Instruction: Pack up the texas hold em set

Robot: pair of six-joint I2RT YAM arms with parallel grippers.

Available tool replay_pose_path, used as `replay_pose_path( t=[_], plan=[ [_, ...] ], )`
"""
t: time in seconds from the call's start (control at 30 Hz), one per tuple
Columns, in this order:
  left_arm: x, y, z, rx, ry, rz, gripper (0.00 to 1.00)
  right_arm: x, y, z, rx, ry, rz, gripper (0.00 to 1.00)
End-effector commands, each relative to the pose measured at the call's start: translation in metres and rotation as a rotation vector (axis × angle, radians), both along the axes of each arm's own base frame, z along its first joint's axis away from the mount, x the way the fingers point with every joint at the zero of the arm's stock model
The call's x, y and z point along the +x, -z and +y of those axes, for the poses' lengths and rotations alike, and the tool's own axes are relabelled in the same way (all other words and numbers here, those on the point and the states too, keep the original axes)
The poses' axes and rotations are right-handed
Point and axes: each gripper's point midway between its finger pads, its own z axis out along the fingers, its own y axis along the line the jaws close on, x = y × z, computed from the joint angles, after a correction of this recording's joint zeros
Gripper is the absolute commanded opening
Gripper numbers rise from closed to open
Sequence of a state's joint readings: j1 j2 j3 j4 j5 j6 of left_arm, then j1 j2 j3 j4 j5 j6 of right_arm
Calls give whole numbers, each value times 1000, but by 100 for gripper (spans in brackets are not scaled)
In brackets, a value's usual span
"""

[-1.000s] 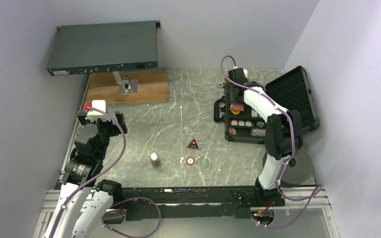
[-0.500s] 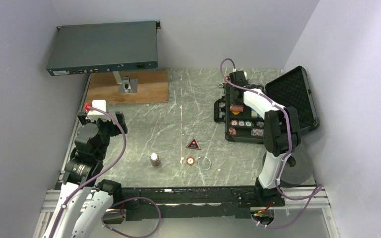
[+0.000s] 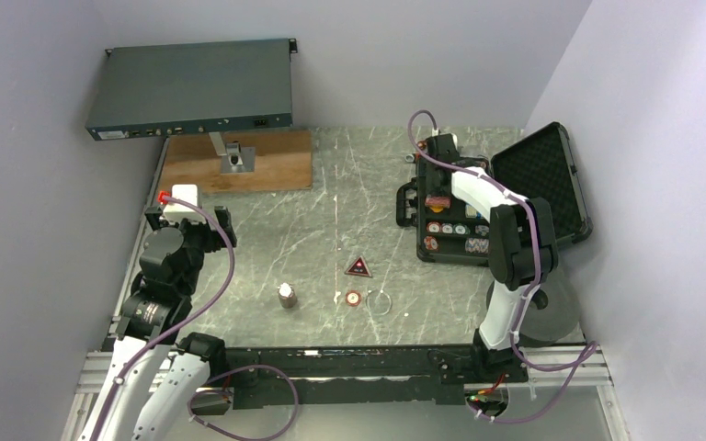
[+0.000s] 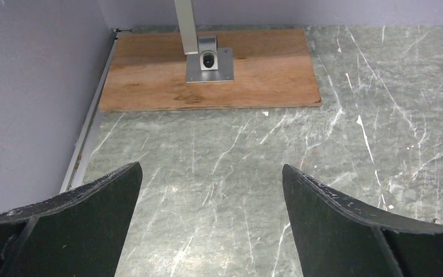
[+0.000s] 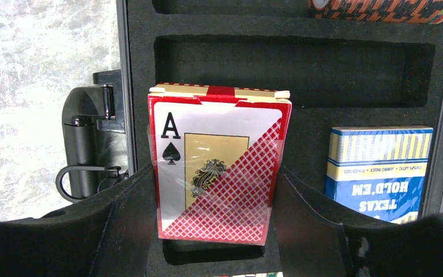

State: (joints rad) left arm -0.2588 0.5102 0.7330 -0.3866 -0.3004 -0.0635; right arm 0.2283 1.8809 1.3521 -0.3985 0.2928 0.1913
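Note:
The black case (image 3: pixel 489 252) lies open at the right, its lid (image 3: pixel 542 175) tipped back. My right gripper (image 5: pixel 216 173) is shut on a red card deck (image 5: pixel 219 173), held upright over a foam cut-out (image 5: pixel 254 251) near the case's handle (image 5: pixel 83 144). A blue deck (image 5: pixel 380 167) sits in the slot beside it, and chips (image 3: pixel 448 229) fill nearby rows. On the table lie a red-black triangle piece (image 3: pixel 358 267) and a loose chip (image 3: pixel 353 298). At the left, my left gripper (image 4: pixel 212 190) hangs open over bare table.
A grey-blue rack box (image 3: pixel 191 89) stands on a post above a plywood board (image 3: pixel 239 161) at the back left. A small metal cylinder (image 3: pixel 286 294) and a clear ring (image 3: pixel 380 302) lie near the loose chip. Walls close in on both sides.
My right wrist has moved down slightly with the red deck still in it. The left arm has not moved.

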Motion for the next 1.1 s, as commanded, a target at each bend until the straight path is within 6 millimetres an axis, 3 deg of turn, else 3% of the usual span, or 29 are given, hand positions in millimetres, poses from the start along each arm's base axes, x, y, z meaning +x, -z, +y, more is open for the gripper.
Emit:
replay_pose_path(
  t=[0.0, 0.07, 0.17, 0.23, 0.53, 0.77, 0.93, 1.07],
  plan=[
    [3, -3, -4, 5, 18, -14, 98, -7, 9, -1, 19, 4, 18, 0],
    [4, -2, -3, 6, 15, -9, 98, -9, 10, -1, 18, 9, 25, 2],
    [3, -2, -3, 9, 13, -9, 98, -13, 10, -2, 21, 11, 29, 31],
    [4, -2, -3, 9, 12, -9, 98, -15, 8, -2, 25, 14, 28, 45],
    [5, -2, -4, 8, 19, -4, 97, -19, -16, -1, 41, 24, -6, 91],
    [6, 0, -4, 11, 19, 3, 97, -4, -52, 5, 78, 30, -93, 92],
    [5, 0, -3, 13, 14, 6, 97, 22, -81, 4, 82, 73, -188, 80],
    [4, 0, -2, 13, 10, -1, 97, 45, -85, -3, 44, 119, -217, 73]
  ],
)
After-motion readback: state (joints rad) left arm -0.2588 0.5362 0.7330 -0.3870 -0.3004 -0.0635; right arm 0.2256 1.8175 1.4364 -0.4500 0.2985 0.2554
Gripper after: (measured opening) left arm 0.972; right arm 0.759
